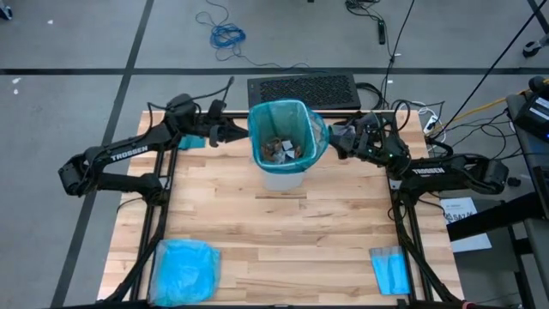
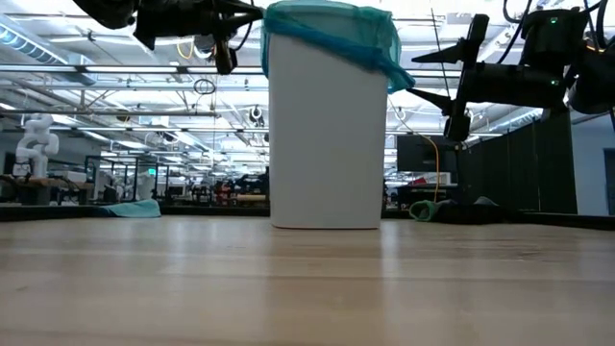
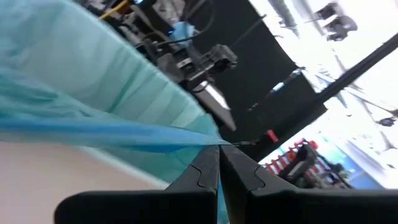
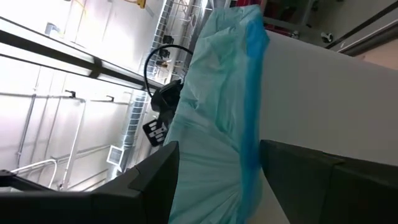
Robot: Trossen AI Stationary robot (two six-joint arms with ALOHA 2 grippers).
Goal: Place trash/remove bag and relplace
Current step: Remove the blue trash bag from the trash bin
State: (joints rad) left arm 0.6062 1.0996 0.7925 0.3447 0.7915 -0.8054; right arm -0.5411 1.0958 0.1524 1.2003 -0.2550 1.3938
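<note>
A white bin (image 2: 327, 144) stands at the far middle of the table. The teal bag (image 1: 257, 129) lines it, its top folded out over the rim, and the trash (image 1: 279, 150) lies inside. My left gripper (image 1: 243, 133) is at the bin's left rim, shut on the bag. My right gripper (image 1: 333, 137) stands open at the right rim. The bag's overhang (image 4: 217, 124) lies between its two fingers; I cannot tell whether they touch it. My left gripper pinches the blue hem of the bag's turned-out top (image 3: 199, 138) between its two fingertips, at the bin's left rim. The fingers come in level from the table's left. The hem is drawn taut into a point at the tips, and the bag stays over the bin.
A paler blue plastic bag (image 1: 184, 270) lies at the table's near left and a small folded blue sheet (image 1: 390, 270) at the near right. A black grille (image 1: 302, 88) sits behind the bin. Bare wood (image 1: 283, 240) stretches in front of the bin.
</note>
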